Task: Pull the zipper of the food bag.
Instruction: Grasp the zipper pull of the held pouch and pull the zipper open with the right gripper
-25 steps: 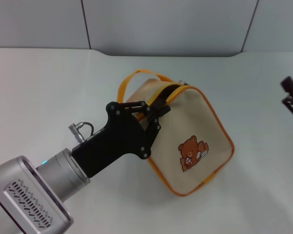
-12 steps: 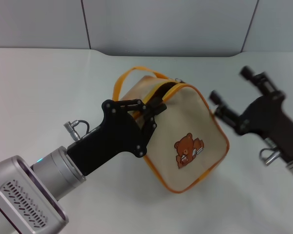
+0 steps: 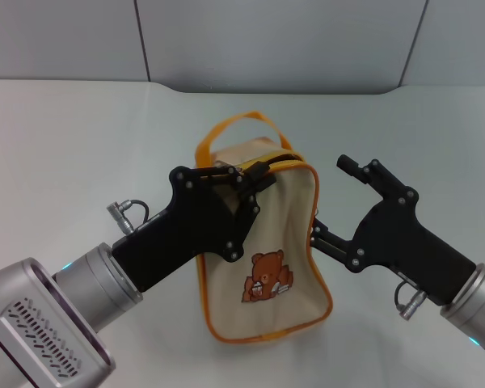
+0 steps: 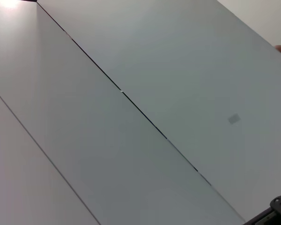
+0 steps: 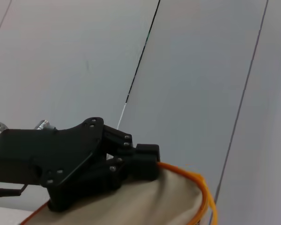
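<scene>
here the food bag stands near the middle of the pale bench, bear picture facing the head camera and its orange loop handle arching over the far top edge. the left pincer is clamped on the bag's top edge, right where the zipper runs as a thin dark line just inside the orange piping; the fingers are closed on that edge, though i cannot tell whether they hold the pull tab itself. the right pincer is at the bag's right side wall, its fingers spread, one raised beside the upper corner and one low against the canvas. the right wrist view shows the left pincer biting the piped rim. bare bench lies open on all sides of the bag, up to the grey wall panels behind.
</scene>
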Robot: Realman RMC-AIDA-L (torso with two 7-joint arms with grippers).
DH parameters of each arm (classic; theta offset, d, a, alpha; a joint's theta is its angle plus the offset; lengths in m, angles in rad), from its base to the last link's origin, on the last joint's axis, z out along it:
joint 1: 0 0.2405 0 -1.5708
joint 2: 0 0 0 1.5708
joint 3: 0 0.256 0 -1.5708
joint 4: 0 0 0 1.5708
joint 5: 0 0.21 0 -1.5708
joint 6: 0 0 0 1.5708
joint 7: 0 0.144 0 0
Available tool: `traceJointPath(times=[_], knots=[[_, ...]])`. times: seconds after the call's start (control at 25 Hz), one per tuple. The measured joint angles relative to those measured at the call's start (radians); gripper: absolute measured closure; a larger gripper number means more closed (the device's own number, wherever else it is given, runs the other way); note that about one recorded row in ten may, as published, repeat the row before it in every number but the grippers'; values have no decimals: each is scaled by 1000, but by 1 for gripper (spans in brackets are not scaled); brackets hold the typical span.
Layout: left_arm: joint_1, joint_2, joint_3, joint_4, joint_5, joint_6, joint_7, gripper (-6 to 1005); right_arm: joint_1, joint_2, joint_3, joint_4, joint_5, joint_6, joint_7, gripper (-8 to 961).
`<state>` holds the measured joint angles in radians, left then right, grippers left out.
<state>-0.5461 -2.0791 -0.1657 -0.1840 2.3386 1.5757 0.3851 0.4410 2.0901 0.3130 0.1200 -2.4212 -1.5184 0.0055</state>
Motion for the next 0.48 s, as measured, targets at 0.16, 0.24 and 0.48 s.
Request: traceJointPath(times=[0.16,0.24,0.48], knots=[[0,-1,-1,0,0,-3,0,944,-3,0,3,-3,0,6,0,118],[0,-1,-3,-1,0,-3,0,944,-4,1,6,-1,0,18,0,118],[-1,-1,0,-6,1,-4,0,943,-2,1,8,11,0,52,-3,119]])
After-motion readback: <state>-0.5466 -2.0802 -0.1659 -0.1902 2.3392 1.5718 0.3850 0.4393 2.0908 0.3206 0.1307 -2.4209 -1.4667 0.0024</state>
